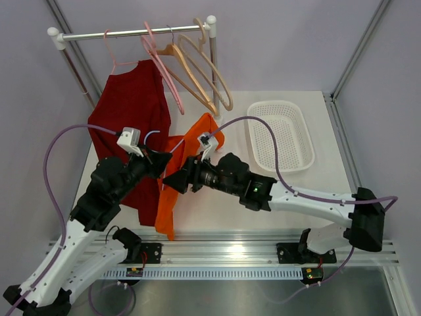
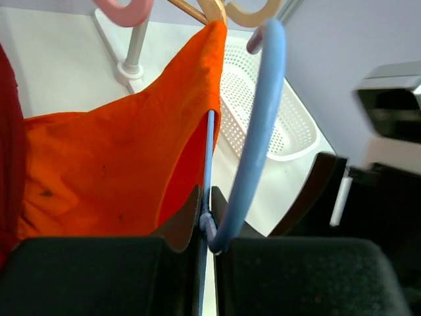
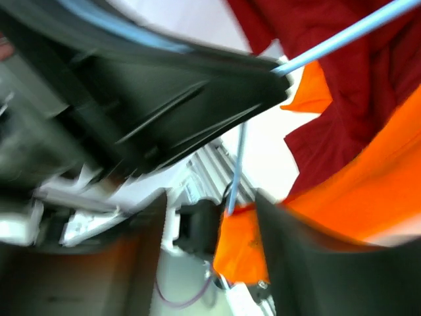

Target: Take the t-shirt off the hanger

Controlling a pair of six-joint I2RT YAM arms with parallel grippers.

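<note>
Hanging at 10 o'clock in the top view: red garment [image 1: 131, 112], hung from the rail [image 1: 131, 31], its lower right edge hidden behind the left arm.

Left gripper [image 1: 156, 166]: at the garment's 4 o'clock edge. In its wrist view the jaws are closed to a thin slit, pinching the blue hanger [image 2: 256, 131] at the foot of its hook. The hook curves up toward 12 o'clock, and one thin arm of the hanger runs up inside the cloth. From above, the hanger can just be made out.

Orange t-shirt [image 1: 164, 210]: on that hanger, at centre, off the rail. It drapes from 1 o'clock down to 7 o'clock between the two grippers. Its neckline is not visible.

Right gripper [image 1: 174, 182]: tip just beside the left gripper, at its 4 o'clock. Its wrist view is badly blurred. The fingers stand well apart with orange cloth between them, and whether they touch it cannot be told.

Pink hanger [image 1: 164, 72] and wooden hangers [image 1: 204, 79]: bare, on the rail at 12 o'clock.

White basket [image 1: 279, 104]: on the table [image 1: 316, 187] at 2 o'clock, partly crossed by the right arm's cable.
</note>
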